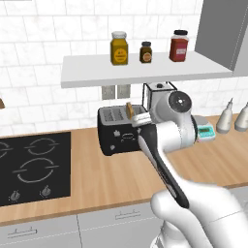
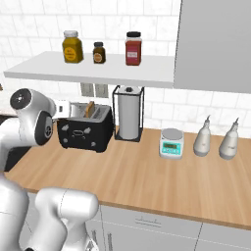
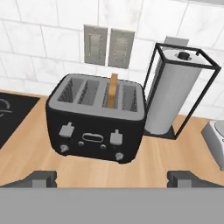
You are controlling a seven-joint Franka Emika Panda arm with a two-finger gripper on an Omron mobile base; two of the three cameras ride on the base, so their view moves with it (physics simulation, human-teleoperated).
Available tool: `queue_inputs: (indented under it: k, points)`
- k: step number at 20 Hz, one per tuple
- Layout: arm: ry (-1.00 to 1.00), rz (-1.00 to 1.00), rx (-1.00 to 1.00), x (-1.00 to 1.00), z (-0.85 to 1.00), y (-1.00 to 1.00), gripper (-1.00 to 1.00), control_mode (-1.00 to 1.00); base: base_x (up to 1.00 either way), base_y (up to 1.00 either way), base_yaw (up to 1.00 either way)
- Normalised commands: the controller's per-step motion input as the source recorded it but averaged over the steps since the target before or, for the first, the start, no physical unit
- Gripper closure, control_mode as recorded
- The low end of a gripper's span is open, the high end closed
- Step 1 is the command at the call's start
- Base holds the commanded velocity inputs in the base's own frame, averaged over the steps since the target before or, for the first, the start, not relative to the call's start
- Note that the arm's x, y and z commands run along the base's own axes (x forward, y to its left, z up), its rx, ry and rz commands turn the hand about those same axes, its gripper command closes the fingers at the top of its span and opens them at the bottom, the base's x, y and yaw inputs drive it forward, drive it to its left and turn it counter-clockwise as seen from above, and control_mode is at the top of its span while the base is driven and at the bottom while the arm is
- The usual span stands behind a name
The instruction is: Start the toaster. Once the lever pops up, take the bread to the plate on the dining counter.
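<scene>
In the hand view the tool (image 3: 112, 177) sits nearest, its two dark fingertips (image 3: 41, 178) rising far apart at the bottom edge with nothing between them; just beyond, on the wooden worktop (image 3: 26, 144), stands the black toaster (image 3: 95, 118), its front with two pale levers and small knobs turned toward the camera; the bread (image 3: 113, 90) stands upright in the third slot from the left, its top edge poking above the slot; to the toaster's right, just beside it, a paper towel roll in a black frame (image 3: 175, 96) stands upright; two wall outlets (image 3: 108, 45) sit on the white tiles behind. In the left base view the white arm (image 1: 169, 140) reaches over the worktop toward the toaster (image 1: 121, 130), with a black cooktop (image 1: 34, 167) at the left; a shelf (image 2: 93, 68) above carries three jars (image 2: 72, 46); in the right base view a small kitchen scale (image 2: 171, 142) and two pale bottles (image 2: 203, 137) stand farther right along the worktop.
</scene>
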Motion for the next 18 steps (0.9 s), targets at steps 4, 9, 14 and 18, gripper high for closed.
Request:
queue_inputs:
  k: [4,9,14,18]
  points:
    - [0.02,-0.02,0.0,0.59,-0.24,0.0,-1.0,-1.0,0.0,0.0,0.0]
    - [0.08,-0.07,0.0,0.65,-0.19,0.05,-1.0,-1.0,0.0,0.0,0.0]
    - [0.16,-0.12,0.02,0.6,-0.17,0.26,-1.0,-1.0,0.0,0.0,0.0]
    - [0.08,-0.08,0.02,0.51,-0.2,0.11,-1.0,-1.0,0.0,0.0,0.0]
